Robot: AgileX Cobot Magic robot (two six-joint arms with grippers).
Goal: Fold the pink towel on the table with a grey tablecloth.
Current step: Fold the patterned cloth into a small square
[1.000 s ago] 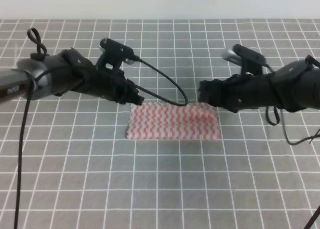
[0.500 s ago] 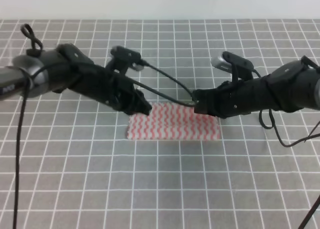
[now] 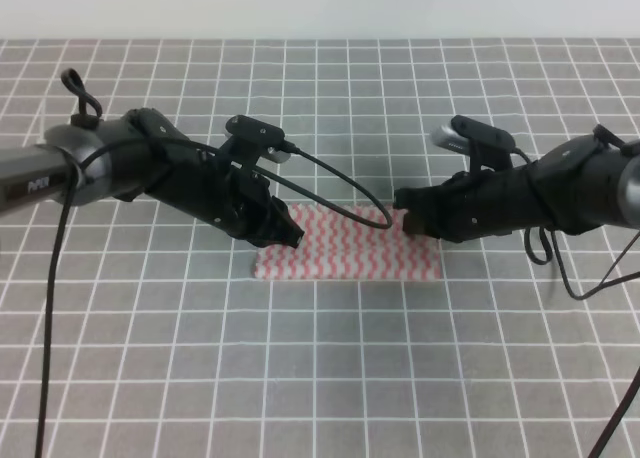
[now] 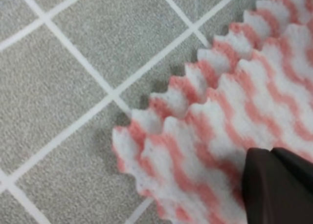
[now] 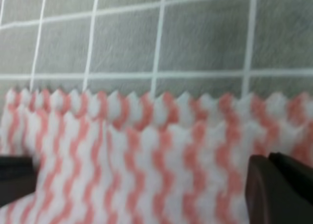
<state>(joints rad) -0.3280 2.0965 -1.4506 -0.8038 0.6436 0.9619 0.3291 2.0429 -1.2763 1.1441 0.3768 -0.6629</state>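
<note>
Jaws of both the left gripper and right gripper sit low on the far corners of the pink towel lying on the grey bench, seemingly to pinch it for folding, though their closure cannot be judged.

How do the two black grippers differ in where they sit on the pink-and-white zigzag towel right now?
The left gripper sits over the towel's far-left corner; the right gripper sits at its far-right corner. The left gripper covers more of the cloth in the high view, while the right gripper only meets the edge. Both are low at the towel's far edge on the grey gridded tablecloth; neither view shows whether the jaws are closed.
</note>
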